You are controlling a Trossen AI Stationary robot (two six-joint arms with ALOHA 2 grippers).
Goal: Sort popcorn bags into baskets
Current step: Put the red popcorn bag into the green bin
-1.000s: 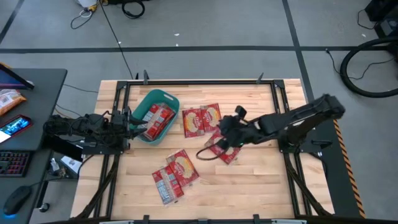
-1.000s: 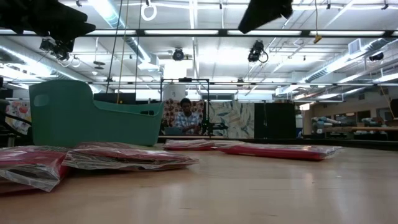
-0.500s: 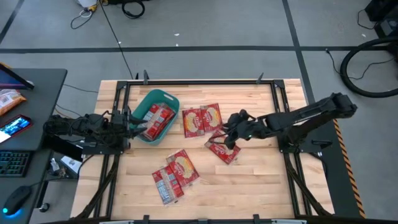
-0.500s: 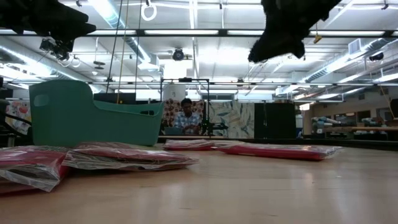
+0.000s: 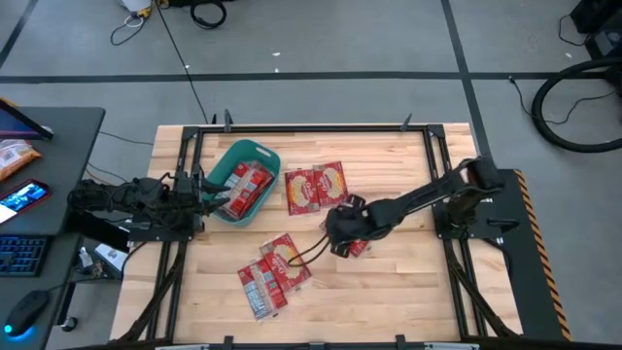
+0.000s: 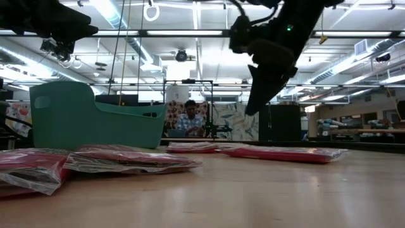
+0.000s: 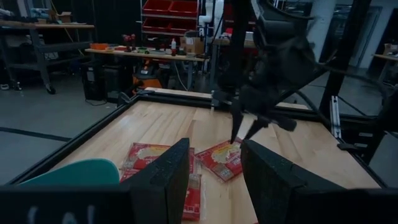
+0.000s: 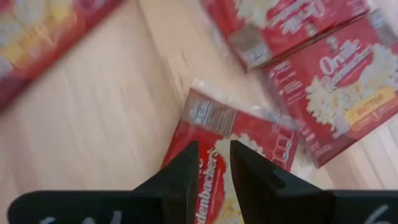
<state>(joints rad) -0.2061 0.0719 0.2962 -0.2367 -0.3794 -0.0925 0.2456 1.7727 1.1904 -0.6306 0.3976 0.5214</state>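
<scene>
Red bags lie nearest the front of the table (image 5: 389,282): 2 bags (image 5: 274,273) side by side at front centre. Just beyond them the right arm stretches low and long from its base at the right edge toward the middle, its wrist bent down. The right claw (image 5: 337,231) hangs over 1 bag (image 8: 224,168) in the centre, fingers (image 8: 177,174) spread a little with nothing between them. In the low view it is poised above the bags without touching. Farther back, 2 more bags (image 5: 315,187) lie flat beside each other. To their left stands the teal basket (image 5: 222,171) with bags (image 5: 250,188) inside. The left arm lies level at the left edge, its left claw (image 5: 207,194) spread at the basket's rim. Beyond the table, a person (image 6: 190,121) sits in the room.
</scene>
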